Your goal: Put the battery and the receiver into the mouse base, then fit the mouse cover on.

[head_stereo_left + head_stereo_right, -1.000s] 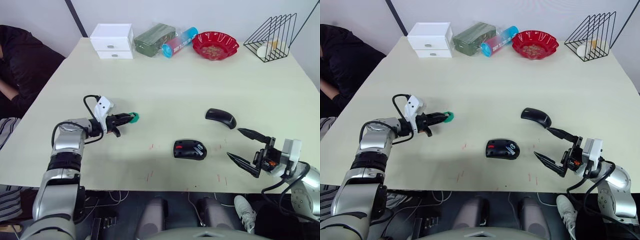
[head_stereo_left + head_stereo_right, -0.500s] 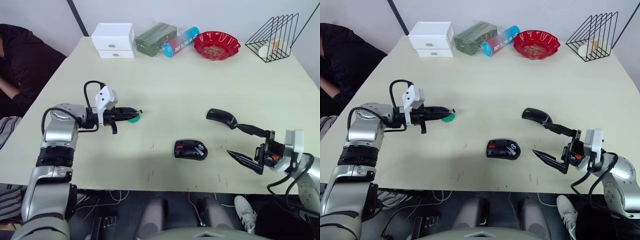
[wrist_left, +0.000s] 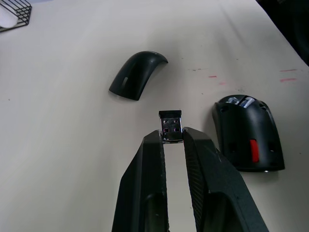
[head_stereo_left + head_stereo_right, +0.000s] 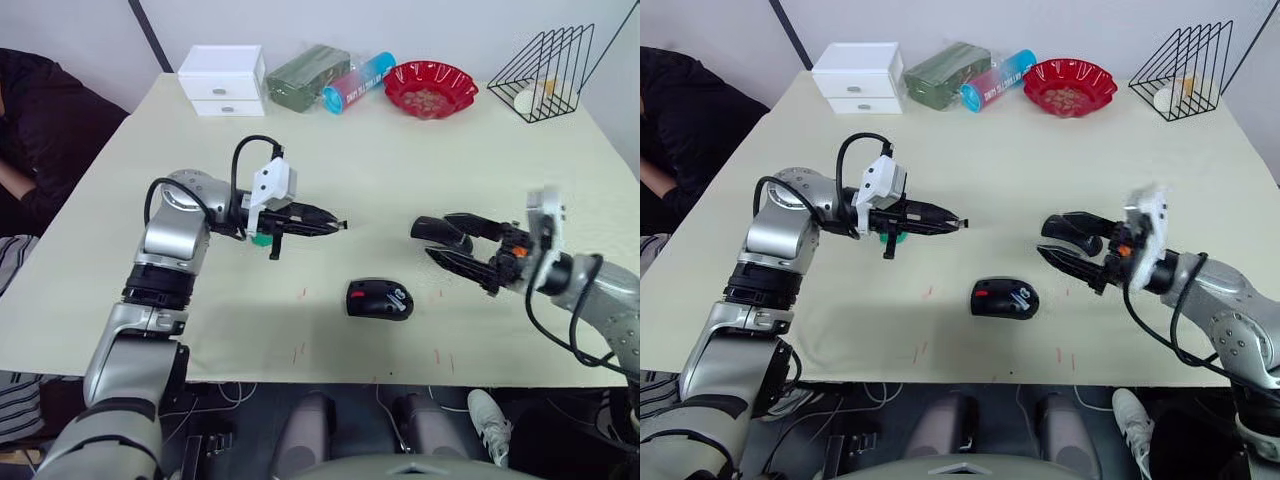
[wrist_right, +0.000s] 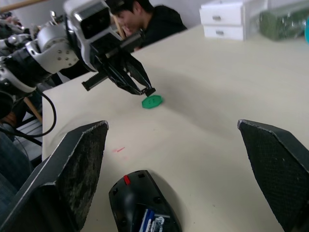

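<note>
Receiver (image 3: 170,126): pinched between the tips of the left gripper (image 4: 335,225), held above mid-tabletop. Mouse base (image 4: 380,299): near the front edge, battery (image 5: 153,223) already seated inside. Mouse cover (image 3: 135,73): lying just beside the spread-open, empty right gripper (image 4: 448,240). The receiver is best lowered squarely into its slot in the base. Battery print is apparently present but cannot be read.

Both arms have moved toward the middle of the table.

The left gripper (image 4: 338,225) has lifted off the green disc (image 5: 152,101) and reached out toward the mouse base (image 4: 380,299), pinching the receiver (image 3: 170,126). The right gripper (image 4: 455,240) has swung up from the table edge, its fingers wide apart in the air near the mouse cover (image 3: 136,74).
</note>
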Tool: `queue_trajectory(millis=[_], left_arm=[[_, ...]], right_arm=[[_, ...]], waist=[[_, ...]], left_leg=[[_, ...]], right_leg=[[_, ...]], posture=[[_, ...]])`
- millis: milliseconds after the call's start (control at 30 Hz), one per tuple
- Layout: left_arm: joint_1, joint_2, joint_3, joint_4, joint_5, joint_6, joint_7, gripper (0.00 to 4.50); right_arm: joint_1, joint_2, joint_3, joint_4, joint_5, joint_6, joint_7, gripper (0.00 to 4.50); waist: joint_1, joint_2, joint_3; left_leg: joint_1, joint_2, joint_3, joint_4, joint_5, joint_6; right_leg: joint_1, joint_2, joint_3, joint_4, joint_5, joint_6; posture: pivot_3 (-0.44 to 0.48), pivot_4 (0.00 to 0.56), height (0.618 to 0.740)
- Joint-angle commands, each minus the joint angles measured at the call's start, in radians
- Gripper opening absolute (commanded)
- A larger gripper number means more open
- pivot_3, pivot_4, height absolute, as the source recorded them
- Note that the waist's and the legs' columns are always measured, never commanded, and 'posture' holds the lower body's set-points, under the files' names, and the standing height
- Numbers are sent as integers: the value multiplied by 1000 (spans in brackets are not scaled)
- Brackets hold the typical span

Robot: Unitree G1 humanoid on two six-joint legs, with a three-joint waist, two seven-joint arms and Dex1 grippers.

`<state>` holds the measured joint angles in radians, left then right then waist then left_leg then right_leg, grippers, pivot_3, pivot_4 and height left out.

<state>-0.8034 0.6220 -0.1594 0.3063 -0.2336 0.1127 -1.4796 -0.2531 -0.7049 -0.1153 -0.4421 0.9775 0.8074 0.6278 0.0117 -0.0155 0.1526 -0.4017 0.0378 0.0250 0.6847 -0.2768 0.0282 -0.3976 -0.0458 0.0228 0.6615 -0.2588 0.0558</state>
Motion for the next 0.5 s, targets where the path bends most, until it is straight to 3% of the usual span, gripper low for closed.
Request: queue_trajectory(millis=[33,233,333,500], left_arm=[[-43,-34,-24,-44,12,-69,-3,59],[-49,-54,-48,-75,7,-81,-16,59],[-56,-61,-56,-71,8,-86,-20,59],[-64,-79,-63,-70,7,-89,-28,59]], right_arm=[[-119,0,3,89,392,285,-243,4500],[-200,-12,75,260,912,289,-598,4500],[-235,12,86,301,995,284,-694,4500],[-276,138,46,361,995,321,-803,2212]], waist=[[0,0,0],[0,-2,1],[-5,-2,1],[-13,-2,1]], left_leg=[[0,0,0,0,0,0],[-1,0,0,0,0,0],[-5,0,0,1,0,0],[-15,0,-2,3,0,0]], right_leg=[[0,0,0,0,0,0],[0,-1,-1,0,0,0],[-4,-1,-1,0,0,0],[-12,-1,-2,2,1,0]], posture=[[0,150,740],[0,150,740],[0,150,740],[0,150,740]])
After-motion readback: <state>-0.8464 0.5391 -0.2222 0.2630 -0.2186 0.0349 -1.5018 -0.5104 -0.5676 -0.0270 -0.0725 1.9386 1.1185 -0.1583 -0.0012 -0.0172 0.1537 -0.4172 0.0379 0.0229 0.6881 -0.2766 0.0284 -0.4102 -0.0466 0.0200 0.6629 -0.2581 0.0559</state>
